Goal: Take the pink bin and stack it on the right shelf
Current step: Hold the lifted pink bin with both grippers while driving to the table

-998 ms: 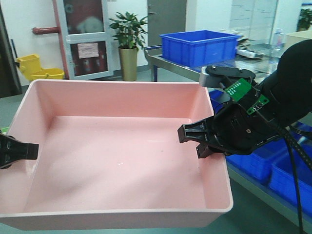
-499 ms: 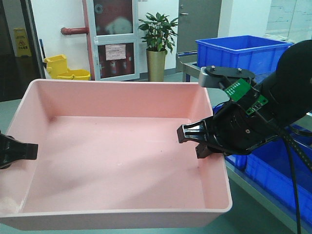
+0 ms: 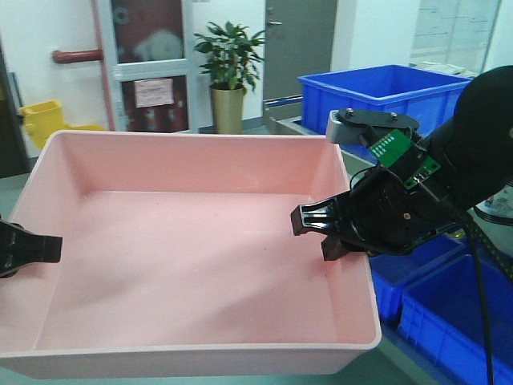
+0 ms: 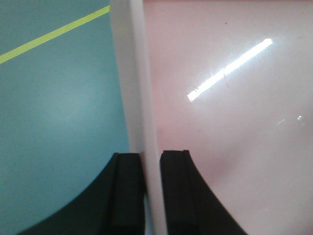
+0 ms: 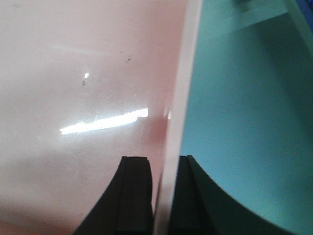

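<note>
Carrying step in hand: the pink bin hung level and empty between both arms, in front of the robot and above the green floor. Left gripper jaws were pinched across the left wall's rim, and right gripper jaws were clamped likewise on the right wall. Blue crates stood beyond, to the right. The right shelf top was not plainly seen. Judged best: move both arms as one, at equal height, without spreading, lest the thin walls slip or twist.

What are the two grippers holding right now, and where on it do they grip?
Both hold the pink bin: the left gripper pinches its left side wall, the right gripper its right side wall, one finger inside and one outside.
</note>
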Robot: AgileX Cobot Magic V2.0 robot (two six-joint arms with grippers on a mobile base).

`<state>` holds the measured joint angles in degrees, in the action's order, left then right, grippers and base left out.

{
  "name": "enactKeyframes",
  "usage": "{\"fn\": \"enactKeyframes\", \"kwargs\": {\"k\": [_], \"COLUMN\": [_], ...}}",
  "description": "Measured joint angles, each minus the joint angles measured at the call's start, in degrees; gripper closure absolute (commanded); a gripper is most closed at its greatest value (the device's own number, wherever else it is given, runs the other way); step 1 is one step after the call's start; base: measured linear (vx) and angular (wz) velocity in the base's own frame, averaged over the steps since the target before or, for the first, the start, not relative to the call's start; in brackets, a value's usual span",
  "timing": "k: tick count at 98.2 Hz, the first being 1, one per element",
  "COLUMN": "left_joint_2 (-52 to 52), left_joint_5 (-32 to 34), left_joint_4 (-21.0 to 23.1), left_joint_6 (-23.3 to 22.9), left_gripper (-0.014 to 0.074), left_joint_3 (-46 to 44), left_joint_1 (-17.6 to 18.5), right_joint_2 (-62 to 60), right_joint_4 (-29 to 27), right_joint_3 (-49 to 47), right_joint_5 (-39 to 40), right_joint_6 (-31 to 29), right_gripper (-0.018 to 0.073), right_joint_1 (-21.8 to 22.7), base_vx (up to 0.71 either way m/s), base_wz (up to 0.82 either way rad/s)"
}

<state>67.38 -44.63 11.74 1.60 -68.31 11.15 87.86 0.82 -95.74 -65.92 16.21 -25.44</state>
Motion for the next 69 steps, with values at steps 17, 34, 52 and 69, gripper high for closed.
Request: {"fn": "enactKeyframes", "kwargs": {"k": [17, 34, 52, 69], "left_joint_2": [0.00, 0.00, 0.00, 0.00], "left_joint_5": [0.00, 0.00, 0.05, 0.05], "left_joint_4": [0.00, 0.00, 0.00, 0.00], "left_joint_6": [0.00, 0.00, 0.00, 0.00], "left_gripper": [0.0601, 0.0601, 0.0601, 0.0601], "left_joint_3": [0.00, 0.00, 0.00, 0.00], "left_joint_1": [0.00, 0.00, 0.00, 0.00], "right_joint_2": [0.06, 0.06, 0.06, 0.06], "right_joint_4": [0.00, 0.00, 0.00, 0.00], "right_joint_3": [0.00, 0.00, 0.00, 0.00], "right_joint_5": [0.12, 0.17, 0.17, 0.17], "right_joint_6": [0.00, 0.00, 0.00, 0.00], "right_gripper": [0.0568, 0.0568, 0.0568, 0.0568], "right_joint_1": [0.00, 0.00, 0.00, 0.00], "base_vx": [0.52, 0.48, 0.42, 0.38], "base_wz": [-0.42, -0.56, -0.58, -0.57]}}
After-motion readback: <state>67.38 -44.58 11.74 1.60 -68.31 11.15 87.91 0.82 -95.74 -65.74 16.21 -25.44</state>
